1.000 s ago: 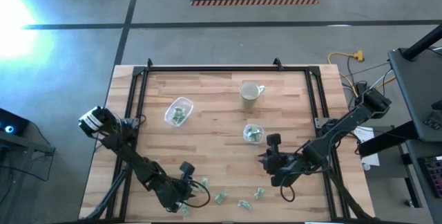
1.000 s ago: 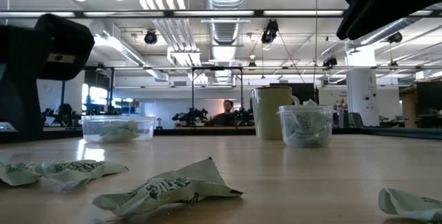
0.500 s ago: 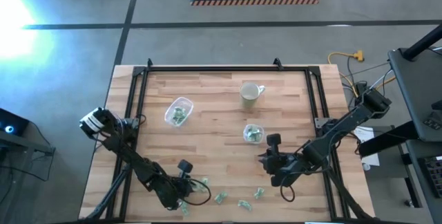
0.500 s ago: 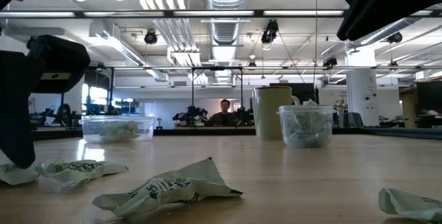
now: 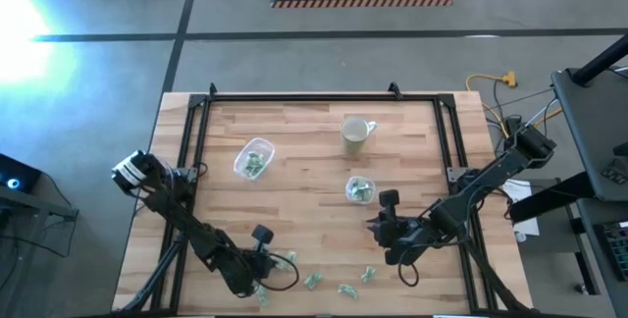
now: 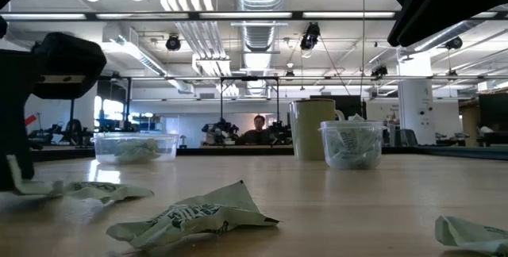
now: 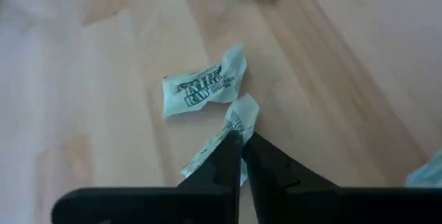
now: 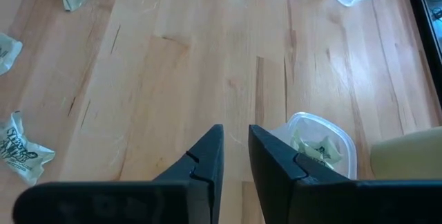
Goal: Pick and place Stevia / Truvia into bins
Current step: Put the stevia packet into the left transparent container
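Note:
Several green-and-white Stevia packets lie near the table's front edge, among them one (image 5: 314, 280) and one (image 5: 368, 274). My left gripper (image 7: 242, 138) is low over the front left and shut on one packet (image 7: 235, 120). A second packet (image 7: 204, 89) lies flat just beyond it. The wider clear bin (image 5: 253, 158) and the smaller clear bin (image 5: 359, 189) stand mid-table with packets inside. My right gripper (image 8: 235, 141) hangs above the wood near the smaller bin (image 8: 321, 144), its fingers a little apart with nothing between them. My left gripper pinches the packet between its two fingertips, near the packet's crumpled far end (image 7: 243, 108), which sticks out past the tips. The fingers slant down from the near left. The packet stands on edge in the hold, and its other end (image 7: 200, 163) trails by the left finger, low at the tabletop.
A pale mug (image 5: 355, 133) stands behind the smaller bin. A black frame (image 5: 294, 99) runs along the table's far and side edges. Bare wood lies between the bins and the packets. In the low view, a person sits far off in the room behind.
My left gripper has shut and taken hold of the packet at the front left, staying in place. The packet has been squeezed up on edge between the fingertips. The right arm has kept still.

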You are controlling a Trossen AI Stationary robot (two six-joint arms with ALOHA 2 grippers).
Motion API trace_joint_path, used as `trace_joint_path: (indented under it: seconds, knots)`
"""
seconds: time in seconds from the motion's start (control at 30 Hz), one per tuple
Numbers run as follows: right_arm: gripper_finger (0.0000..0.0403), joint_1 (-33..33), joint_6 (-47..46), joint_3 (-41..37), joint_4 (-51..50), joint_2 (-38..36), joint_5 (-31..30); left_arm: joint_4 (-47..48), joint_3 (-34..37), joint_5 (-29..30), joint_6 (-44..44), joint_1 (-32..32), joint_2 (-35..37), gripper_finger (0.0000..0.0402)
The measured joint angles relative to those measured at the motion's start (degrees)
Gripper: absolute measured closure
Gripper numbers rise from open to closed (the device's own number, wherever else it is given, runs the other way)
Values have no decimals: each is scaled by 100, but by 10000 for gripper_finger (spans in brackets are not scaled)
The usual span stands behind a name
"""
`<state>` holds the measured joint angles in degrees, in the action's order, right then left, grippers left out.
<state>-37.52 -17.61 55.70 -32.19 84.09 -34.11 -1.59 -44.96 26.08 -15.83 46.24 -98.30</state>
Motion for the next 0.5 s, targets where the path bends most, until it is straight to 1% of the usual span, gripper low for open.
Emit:
trace_joint_path:
  seconds: [0.23,0.5]
  knots:
    - [342,2,0,-4,8,0,-4,780,-136,741,13,0,324,396]
    - [343,2,1,-64,26,2,-15,1626,-76,1963,-27,-2,971,396]
